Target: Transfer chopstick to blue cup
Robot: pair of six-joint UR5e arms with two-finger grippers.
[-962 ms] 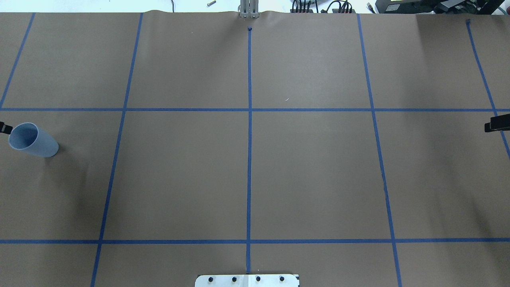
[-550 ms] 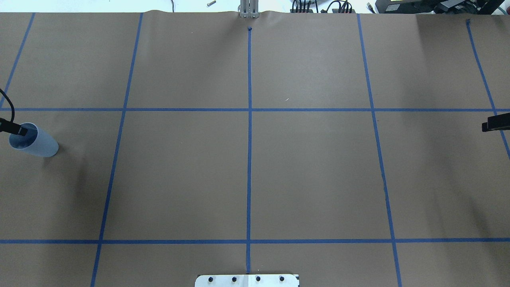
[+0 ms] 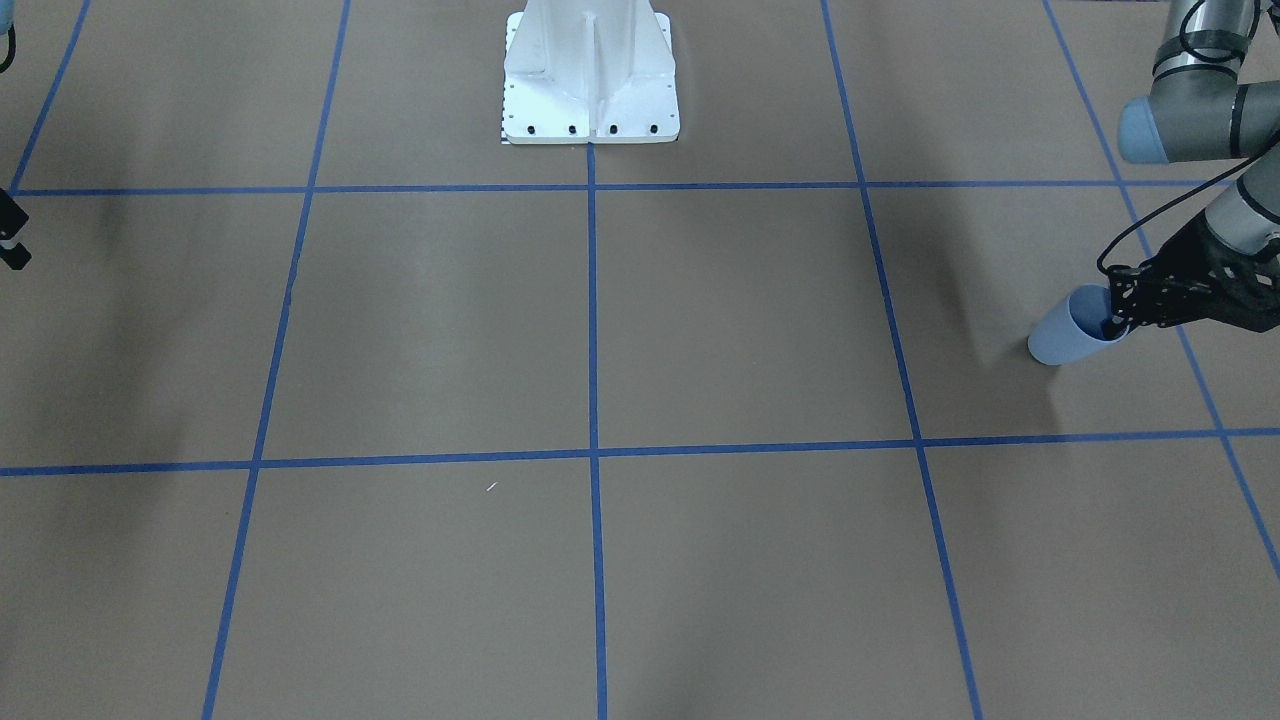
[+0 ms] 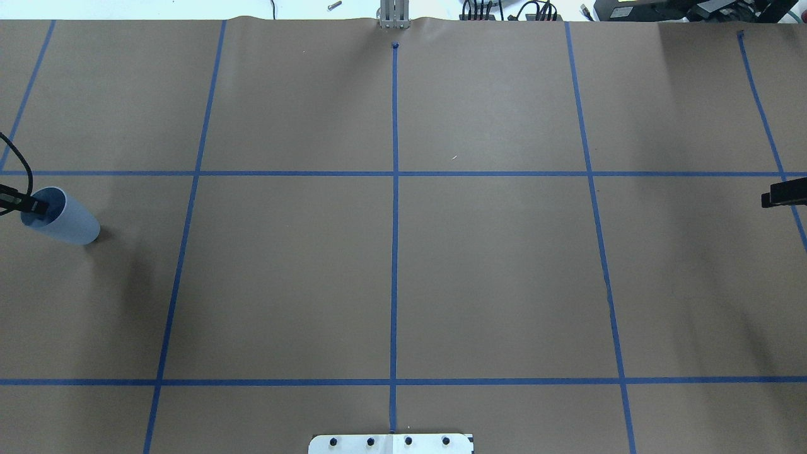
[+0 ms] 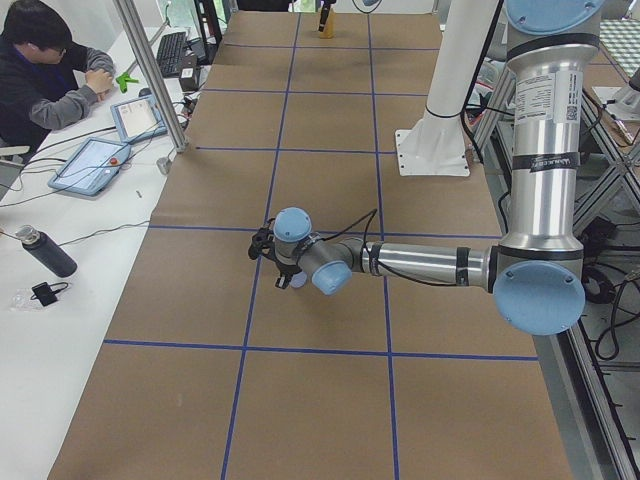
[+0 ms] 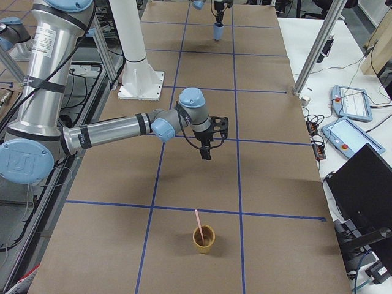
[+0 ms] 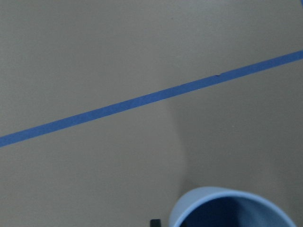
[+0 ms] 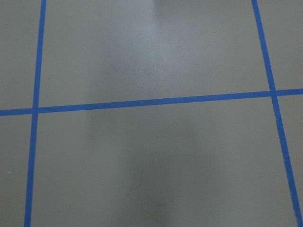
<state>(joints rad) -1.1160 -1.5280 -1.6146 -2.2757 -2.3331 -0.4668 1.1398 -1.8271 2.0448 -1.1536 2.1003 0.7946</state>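
The blue cup point(image 4: 69, 222) stands upright near the table's left end; it also shows in the front view point(image 3: 1065, 338) and the left wrist view point(image 7: 227, 208). My left gripper point(image 4: 34, 206) point(image 3: 1118, 318) straddles its rim with one finger inside, shut on it. A pale pink chopstick point(image 6: 198, 220) leans in a tan cup point(image 6: 204, 239) at the table's right end, seen best in the right side view. My right gripper point(image 4: 772, 200) point(image 6: 207, 153) hangs over bare table, well short of that cup. I cannot tell whether it is open or shut.
The white robot base point(image 3: 590, 100) sits at the table's near edge, mid-width. An operator point(image 5: 45, 60) sits with tablets on the side bench. A black bottle point(image 5: 45, 255) lies there. Frame posts point(image 6: 312, 55) rise at the far edge.
My left gripper has moved right to the cup and put a finger inside its rim. The cup has shifted slightly right. The right gripper has edged slightly left.
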